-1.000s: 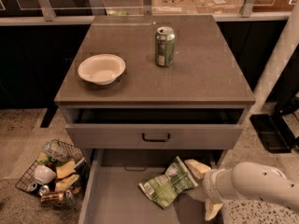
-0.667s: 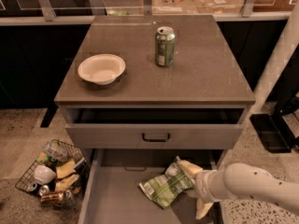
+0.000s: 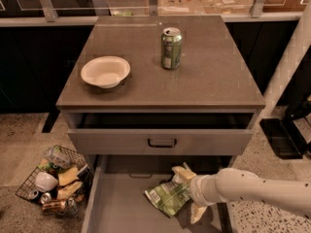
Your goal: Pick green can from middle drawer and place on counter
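Observation:
A crumpled green-and-white foil snack bag lies on the floor of the open middle drawer, right of centre. My gripper reaches in from the right on a white arm. It is open, with one cream finger above the bag's right end and the other finger below it. The bag rests on the drawer floor. The counter is the grey-brown slab on top of the cabinet.
An upright green soda can and a white bowl stand on the counter. The drawer above, with a black handle, is slightly pulled out and overhangs the middle drawer's back. A wire basket of trash sits on the floor at the left.
My gripper has moved left along the drawer, so its open fingers now straddle the bag's right end. The bag has not moved.

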Tool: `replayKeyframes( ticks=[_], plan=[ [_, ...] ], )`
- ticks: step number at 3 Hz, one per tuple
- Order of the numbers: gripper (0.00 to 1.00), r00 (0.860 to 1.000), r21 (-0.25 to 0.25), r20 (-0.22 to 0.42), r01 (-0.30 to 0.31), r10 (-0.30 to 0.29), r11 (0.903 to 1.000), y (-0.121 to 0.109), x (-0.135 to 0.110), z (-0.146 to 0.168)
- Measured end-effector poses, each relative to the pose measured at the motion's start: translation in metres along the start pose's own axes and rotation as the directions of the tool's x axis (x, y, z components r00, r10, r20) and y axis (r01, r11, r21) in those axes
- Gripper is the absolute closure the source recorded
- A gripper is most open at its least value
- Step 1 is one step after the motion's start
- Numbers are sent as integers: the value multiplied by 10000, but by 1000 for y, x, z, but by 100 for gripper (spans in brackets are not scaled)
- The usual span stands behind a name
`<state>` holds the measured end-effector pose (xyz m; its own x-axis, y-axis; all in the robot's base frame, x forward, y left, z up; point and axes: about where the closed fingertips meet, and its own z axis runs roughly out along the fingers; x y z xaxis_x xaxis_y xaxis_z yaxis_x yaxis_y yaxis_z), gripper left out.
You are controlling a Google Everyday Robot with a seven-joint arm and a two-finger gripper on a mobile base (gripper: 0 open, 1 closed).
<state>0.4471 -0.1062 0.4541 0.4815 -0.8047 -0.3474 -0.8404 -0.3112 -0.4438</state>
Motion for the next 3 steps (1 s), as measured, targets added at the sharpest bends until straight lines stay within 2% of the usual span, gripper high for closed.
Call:
replayKeyframes(
  ticks=[2,3],
  plan=[
    [0,9962,-552,-767,371,-413,9978,-15,27,31],
    [0,9953,-763,-857,393,-458,9963,-11,40,40]
  ],
)
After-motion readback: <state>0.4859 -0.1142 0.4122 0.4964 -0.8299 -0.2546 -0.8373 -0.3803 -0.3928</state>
